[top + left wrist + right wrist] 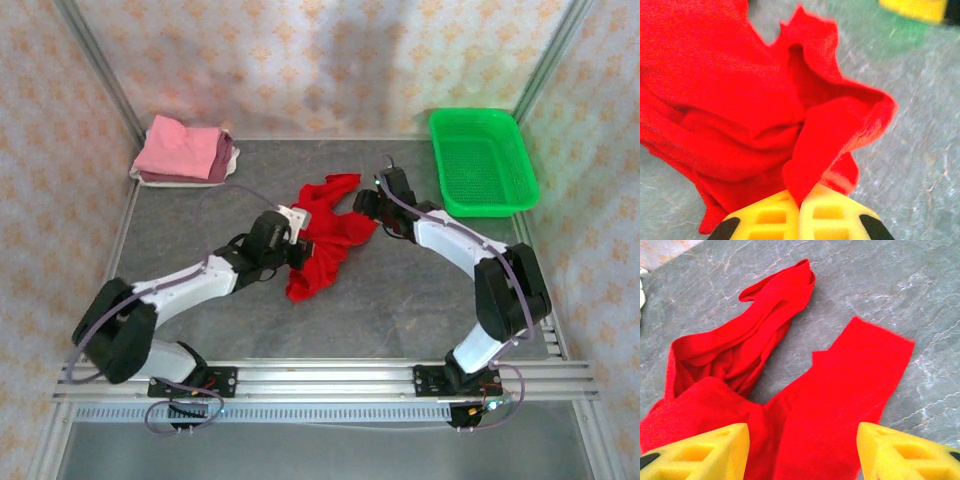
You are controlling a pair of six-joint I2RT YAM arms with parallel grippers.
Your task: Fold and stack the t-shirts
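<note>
Plainly, we have the left gripper [800, 207] clamped on a raised fold of the red t-shirt [322, 238]. In the left wrist view its yellow fingers [769, 218] meet with the cloth pinched between them, and the fabric bunches up from that point. We judge the pinch is meant to lift an edge so the crumpled shirt can be drawn out flat before any fold is made.

The right gripper [802, 440] hangs over the other side of the same shirt with its jaws apart and nothing between them. Below it lie a flat red panel and a twisted, sleeve-like strip. We read that stance as readiness to seize a second point, so the two arms can stretch the cloth between them.

The shirt itself lies rumpled near the middle of the table [420, 310], between the two grippers. The folded t-shirts [185, 152], pink on top with mauve and whitish layers beneath, sit stacked in the far left corner, well apart. A green mesh basket [486, 165] stands in the far right corner.

The tabletop is a grey, stone-veined surface. Patterned cloth walls [330, 60] close in three sides, and an aluminium rail [330, 372] along the near edge carries both arm bases.
</note>
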